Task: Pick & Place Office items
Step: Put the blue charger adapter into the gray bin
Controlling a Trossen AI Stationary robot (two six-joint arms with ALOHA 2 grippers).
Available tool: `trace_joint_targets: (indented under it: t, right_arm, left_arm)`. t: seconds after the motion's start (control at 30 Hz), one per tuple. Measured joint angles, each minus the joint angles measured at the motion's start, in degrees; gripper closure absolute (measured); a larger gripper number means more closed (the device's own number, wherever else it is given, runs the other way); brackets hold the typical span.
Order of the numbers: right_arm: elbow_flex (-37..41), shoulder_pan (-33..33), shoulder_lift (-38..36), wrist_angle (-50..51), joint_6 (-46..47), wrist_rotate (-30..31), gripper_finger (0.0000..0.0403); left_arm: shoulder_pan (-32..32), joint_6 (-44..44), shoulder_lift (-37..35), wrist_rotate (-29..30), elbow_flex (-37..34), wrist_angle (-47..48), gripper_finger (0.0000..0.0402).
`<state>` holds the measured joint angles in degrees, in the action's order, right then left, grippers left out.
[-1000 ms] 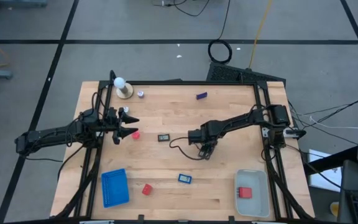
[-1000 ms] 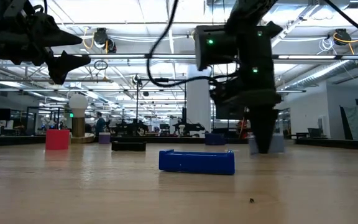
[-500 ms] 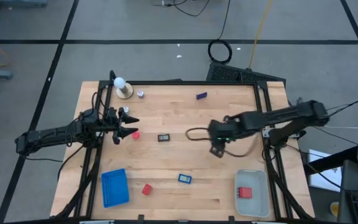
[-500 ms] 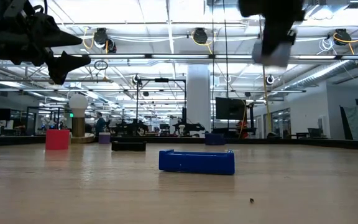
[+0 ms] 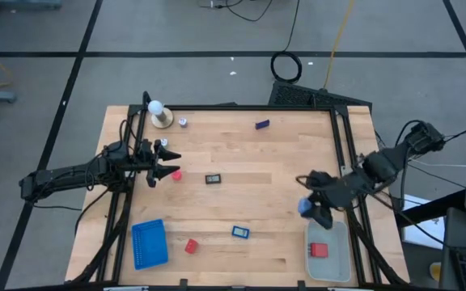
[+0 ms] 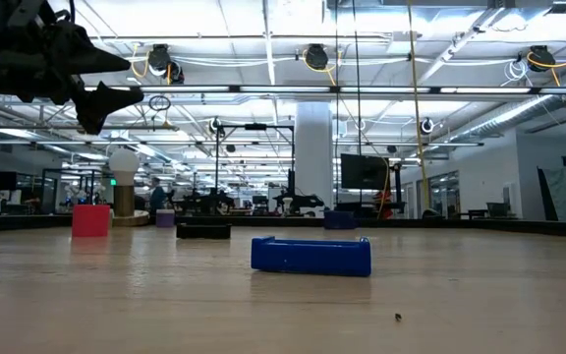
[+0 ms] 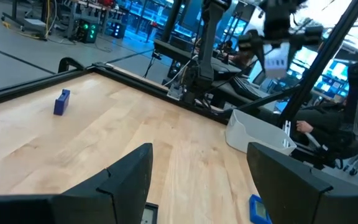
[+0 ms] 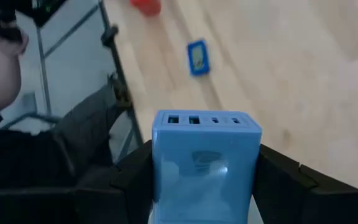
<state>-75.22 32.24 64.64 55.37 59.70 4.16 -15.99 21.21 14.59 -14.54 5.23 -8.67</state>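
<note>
Over the pale bin's [image 5: 340,257] near rim, right gripper [image 5: 312,208] clamps a pale-blue block [image 8: 204,163] — carry it fully inside the walls, lower, then release beside the red block [image 5: 319,250]; left gripper [image 5: 167,163] waits open.

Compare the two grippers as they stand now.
The right gripper is closed on a pale-blue block; the left gripper stands open and holds nothing. The right one hangs by the translucent bin's upper edge at the table's right; the left one hovers at the left side beside a red block. Both are dark two-finger grippers.
</note>
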Motion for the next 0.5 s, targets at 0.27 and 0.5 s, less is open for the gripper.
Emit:
trace_joint_targets:
  t: [0.27, 0.5]
  right_arm:
    - [5.72, 8.52, 3.08, 1.27, 13.11, -1.53, 0.0199]
    - [14.61, 13.97, 3.35, -0.82, 21.85, -4.78, 0.0199]
  left_arm:
    - [0.00, 0.85, 0.00, 0.15, 0.00, -0.02, 0.0142]
    - [0.00, 0.92, 0.00, 0.15, 0.00, -0.04, 0.0142]
